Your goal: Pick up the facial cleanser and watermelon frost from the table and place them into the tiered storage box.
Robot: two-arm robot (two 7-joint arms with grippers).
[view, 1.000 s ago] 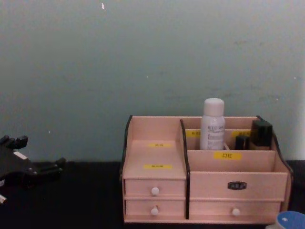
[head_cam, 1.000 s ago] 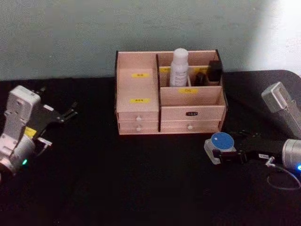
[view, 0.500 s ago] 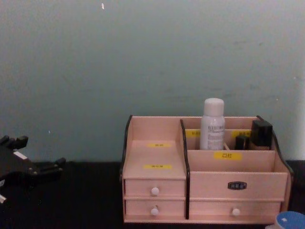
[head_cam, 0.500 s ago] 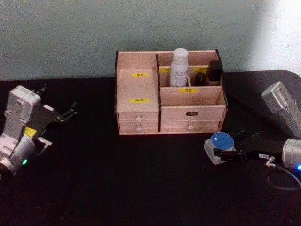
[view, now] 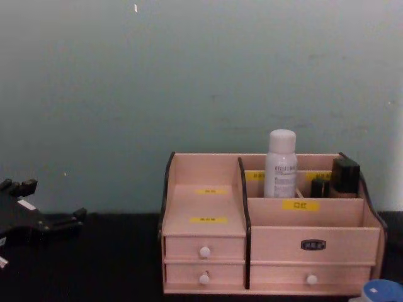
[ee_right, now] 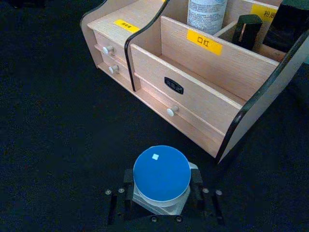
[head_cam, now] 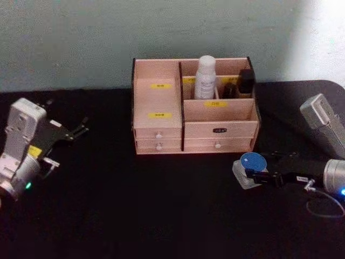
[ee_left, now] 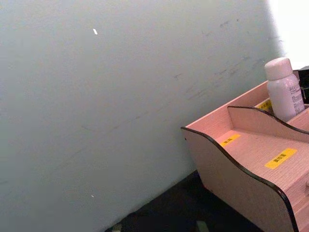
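A black table (head_cam: 161,216) runs back to a pale grey-green wall (head_cam: 81,38); over its left end the left gripper (head_cam: 82,127) hangs with its fingers spread and empty. In the middle stands the tiered storage box (head_cam: 221,130) of light pinkish wood with dark edges. A white cylindrical bottle (head_cam: 205,78) stands upright in a rear compartment, with a small black container (head_cam: 246,81) to its right. Near the box's front right corner, the right gripper (head_cam: 253,175) is clamped on a round blue-lidded whitish jar (ee_right: 161,173).

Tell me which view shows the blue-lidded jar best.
The right wrist view: the blue-lidded jar sits large, seen from above, gripped between the fingers of the right gripper, near the tiered storage box. In the head view the jar is small; the chest view catches its lid at the lower right corner.
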